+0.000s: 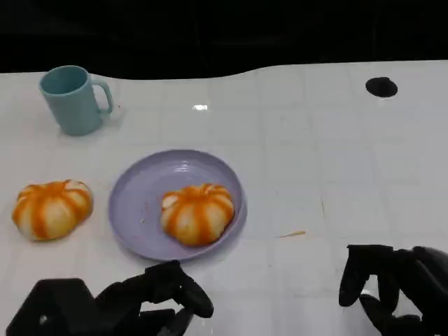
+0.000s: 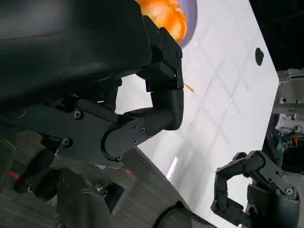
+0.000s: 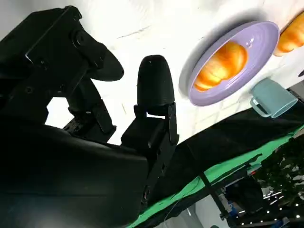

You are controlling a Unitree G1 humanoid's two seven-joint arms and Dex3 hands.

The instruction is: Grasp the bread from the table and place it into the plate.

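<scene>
My left hand [image 1: 119, 304] has its fingers [image 1: 183, 288] nearly shut and holds nothing; my right hand [image 1: 395, 283] is also nearly shut and empty. One bread [image 1: 197, 213] lies in the plate [image 1: 136, 196]. Another bread [image 1: 52, 208] waits on the bench [image 1: 336, 161], left of the plate; I think my left hand must reach there next.

orange-striped bread [image 1: 197, 213], lilac plate [image 1: 140, 196], teal mug [image 1: 73, 100]

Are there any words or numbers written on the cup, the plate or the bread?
None: no words or numbers can be read anywhere.
Cup: plain teal, no writing.
Plate: plain purple, no writing.
Bread on the plate and bread on the table: orange stripes, no writing.
Table: a black round spot, no sign.
</scene>
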